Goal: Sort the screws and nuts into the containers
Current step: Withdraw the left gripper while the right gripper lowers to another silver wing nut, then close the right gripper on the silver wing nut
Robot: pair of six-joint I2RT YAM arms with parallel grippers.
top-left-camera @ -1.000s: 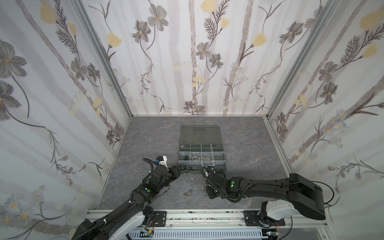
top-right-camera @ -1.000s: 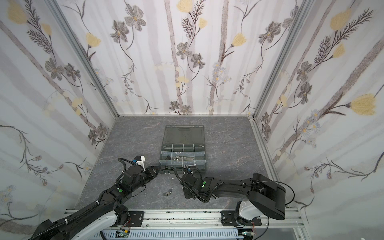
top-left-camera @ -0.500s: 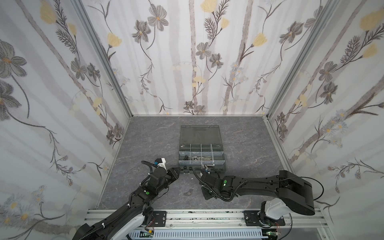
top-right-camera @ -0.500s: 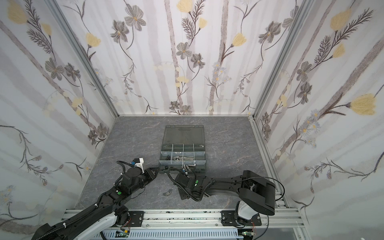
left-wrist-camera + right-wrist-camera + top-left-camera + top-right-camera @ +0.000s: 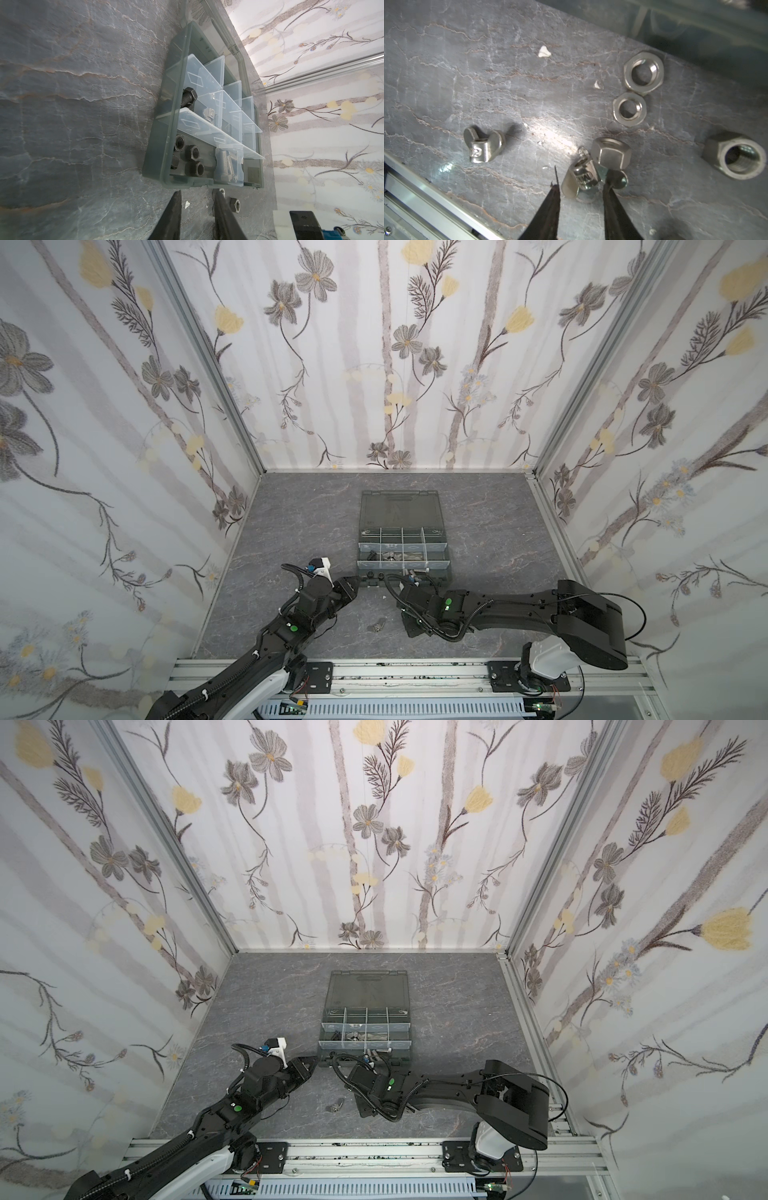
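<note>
The containers are compartments of a dark grey box (image 5: 402, 572) (image 5: 365, 1052) (image 5: 158, 133) with its lid laid back. They hold a black screw (image 5: 188, 99), silver screws (image 5: 225, 164) and black nuts (image 5: 192, 152). Loose silver nuts lie on the table in front of the box: a wing nut (image 5: 579, 178), a capped hex nut (image 5: 611, 154), two flat nuts (image 5: 643, 72) and a tall one (image 5: 735, 158). My right gripper (image 5: 581, 187) (image 5: 409, 628) stands open astride that wing nut. A second wing nut (image 5: 483, 147) (image 5: 377, 626) lies apart. My left gripper (image 5: 197, 193) (image 5: 356, 583) is open and empty at the box's front left corner.
The aluminium rail (image 5: 415, 197) (image 5: 395, 672) runs along the table's near edge, close to my right gripper. Two of the loose nuts (image 5: 234, 204) lie past my left gripper's fingers (image 5: 220, 199). White specks (image 5: 544, 52) dot the grey stone-patterned table (image 5: 299, 522).
My right arm has shifted a little to the left and its jaws have spread slightly around the wing nut. The left gripper has edged slightly away from the box.
</note>
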